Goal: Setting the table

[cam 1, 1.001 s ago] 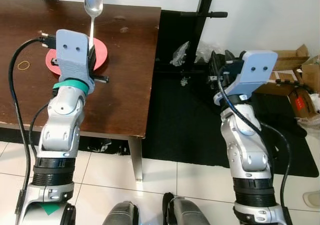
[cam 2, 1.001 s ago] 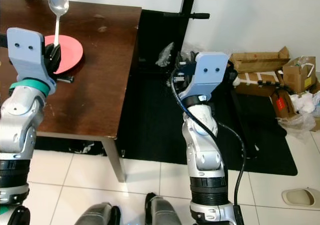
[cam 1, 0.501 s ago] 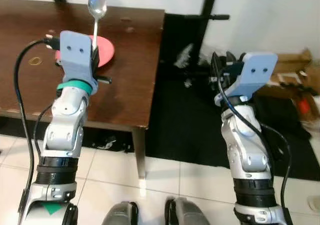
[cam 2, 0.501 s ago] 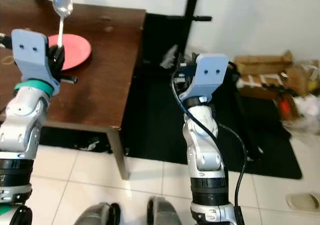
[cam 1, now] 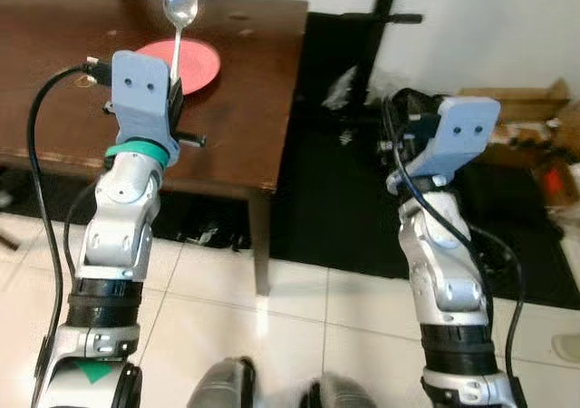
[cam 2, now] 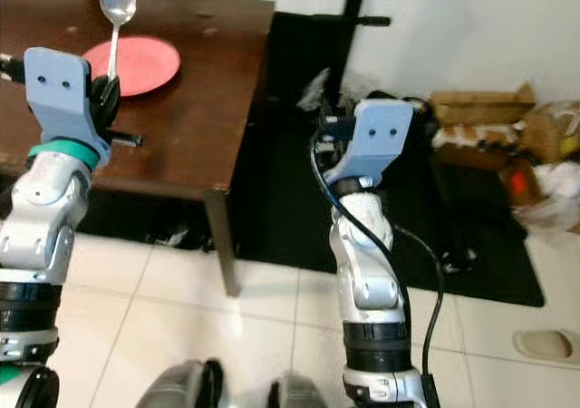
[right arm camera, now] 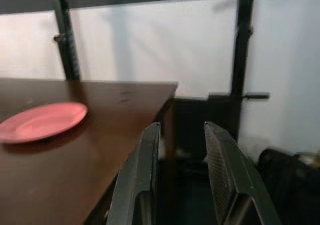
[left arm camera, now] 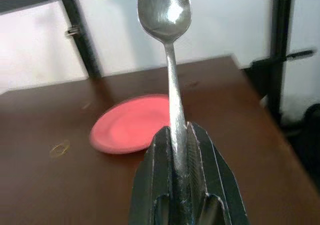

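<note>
The left gripper [left arm camera: 179,155] is clamped on the handle of a metal spoon [left arm camera: 167,40], its two black fingers [left arm camera: 205,165] pressed tight against the stem from either side. The spoon stands upright with its bowl at the top, rising well clear of the fingertips. This gripper hangs above the near edge of the brown wooden table [cam 1: 245,91], with its silver arm reaching up from the tiled floor [cam 1: 299,317] in front of the table.

The right gripper [right arm camera: 181,150] is raised off to the right of the table, over the black mat [cam 2: 299,218] beside it. Its fingers stand a little apart with nothing between them.

Farther in on the table, beyond the left gripper, a red plate [cam 1: 195,62] lies flat on the wood. The spoon is held in the air in front of the plate, not touching it. To the left of the plate a small rubber band [left arm camera: 60,148] lies on the tabletop.

Right of the table and past the mat, cardboard boxes [cam 2: 476,118] sit against the white wall [cam 2: 471,27].
</note>
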